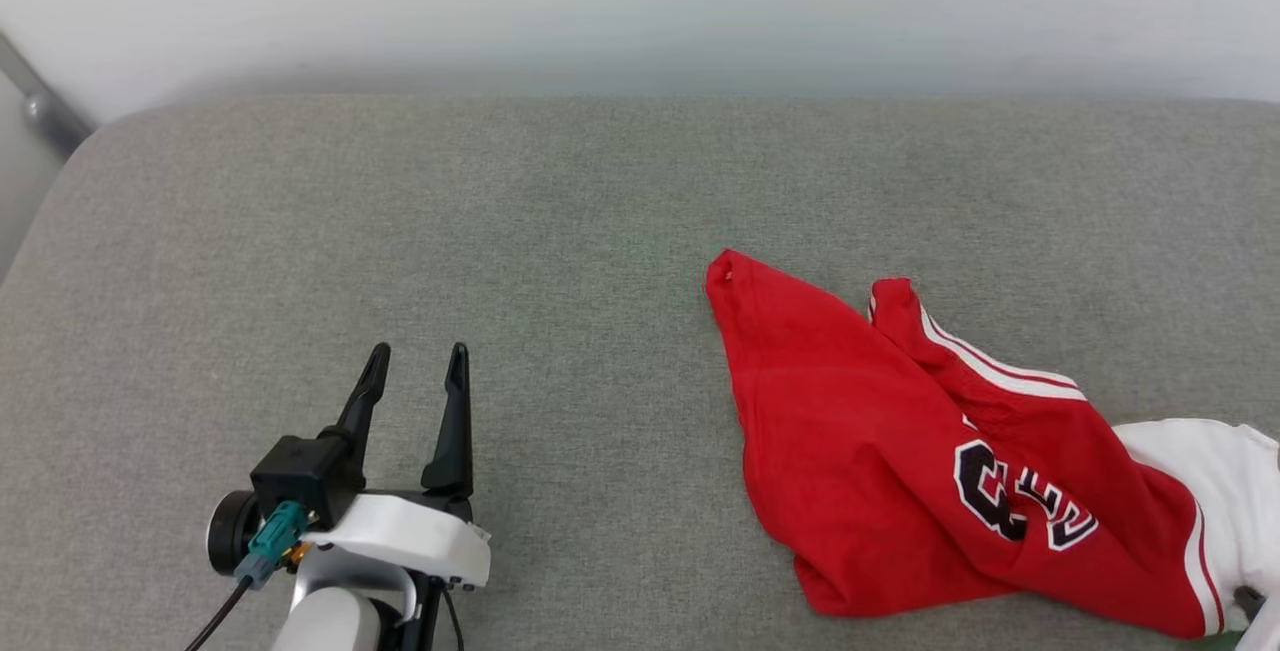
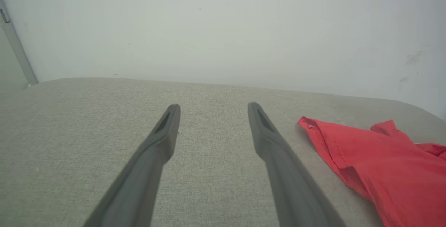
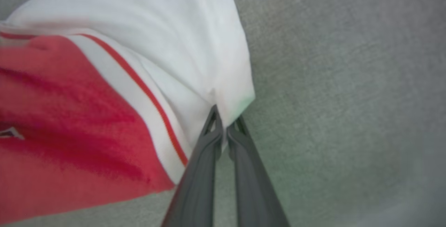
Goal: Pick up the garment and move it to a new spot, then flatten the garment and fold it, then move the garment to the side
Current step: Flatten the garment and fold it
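- Our right hand (image 3: 226, 117) is clenched on the garment (image 3: 87, 115). Its two dark fingers are pressed together on the corner of the white sleeve (image 3: 181, 28), and the cloth puckers into small folds at the pinch.
- Our left hand (image 1: 419, 353) is released, jaws wide apart, with bare worktop (image 1: 500, 211) between the fingers and nothing held.
- The garment (image 1: 850, 431) lies crumpled to the right of the left hand and well apart from it. Its long axis runs from a red corner on the left hand's side, slanting toward the near edge to the right hand's pinch.
- We judge that the lift to a new spot turns on the right hand, since it has the cloth. The left hand would have to reach rightward to the red corner (image 2: 308, 124).
- The cloth is soft, limp red knit with white bands, thin red stripes and black white-edged lettering (image 1: 1020, 506). The worktop is a grey woven covering with rounded corners, matte and faintly ribbed.
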Controlling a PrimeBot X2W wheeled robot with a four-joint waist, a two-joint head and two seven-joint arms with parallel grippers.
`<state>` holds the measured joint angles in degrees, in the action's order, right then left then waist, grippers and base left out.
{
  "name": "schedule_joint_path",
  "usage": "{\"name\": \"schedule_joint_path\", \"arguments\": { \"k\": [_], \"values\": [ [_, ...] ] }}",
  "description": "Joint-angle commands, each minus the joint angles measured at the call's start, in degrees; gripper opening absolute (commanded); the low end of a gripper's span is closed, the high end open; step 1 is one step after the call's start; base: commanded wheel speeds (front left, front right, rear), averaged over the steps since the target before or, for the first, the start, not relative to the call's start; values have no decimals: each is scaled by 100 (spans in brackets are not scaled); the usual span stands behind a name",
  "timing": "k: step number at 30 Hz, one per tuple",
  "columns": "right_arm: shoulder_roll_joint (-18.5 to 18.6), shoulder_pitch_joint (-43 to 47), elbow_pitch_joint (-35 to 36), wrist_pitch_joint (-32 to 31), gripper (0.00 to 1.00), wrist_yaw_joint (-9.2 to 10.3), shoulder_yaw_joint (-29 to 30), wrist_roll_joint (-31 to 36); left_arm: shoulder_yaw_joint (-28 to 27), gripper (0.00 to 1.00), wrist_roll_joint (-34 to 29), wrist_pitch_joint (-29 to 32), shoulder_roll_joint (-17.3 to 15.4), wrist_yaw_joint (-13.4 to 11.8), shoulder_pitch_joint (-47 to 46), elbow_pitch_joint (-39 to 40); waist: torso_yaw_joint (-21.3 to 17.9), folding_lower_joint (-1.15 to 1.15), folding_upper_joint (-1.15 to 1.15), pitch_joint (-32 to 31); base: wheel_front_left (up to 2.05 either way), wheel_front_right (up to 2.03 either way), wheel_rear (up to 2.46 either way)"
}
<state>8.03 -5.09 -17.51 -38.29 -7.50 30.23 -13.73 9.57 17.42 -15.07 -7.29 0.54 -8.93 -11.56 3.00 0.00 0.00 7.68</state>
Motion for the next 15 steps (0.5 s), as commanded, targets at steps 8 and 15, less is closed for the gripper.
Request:
{"name": "schedule_joint_path", "arguments": {
  "k": [8, 15],
  "values": [
    [-111, -88, -105, 1966, 100, 3, -71, 125, -75, 100, 79, 54, -124, -91, 229, -44, -109, 0, 0, -196, 0, 0, 0],
    [-79, -148, 389, 3557, 100, 2, -651, 521, -63, 100, 75, 175, -206, -165, 442, -34, -57, 0, 0, -519, 0, 0, 0]
  ]
}}
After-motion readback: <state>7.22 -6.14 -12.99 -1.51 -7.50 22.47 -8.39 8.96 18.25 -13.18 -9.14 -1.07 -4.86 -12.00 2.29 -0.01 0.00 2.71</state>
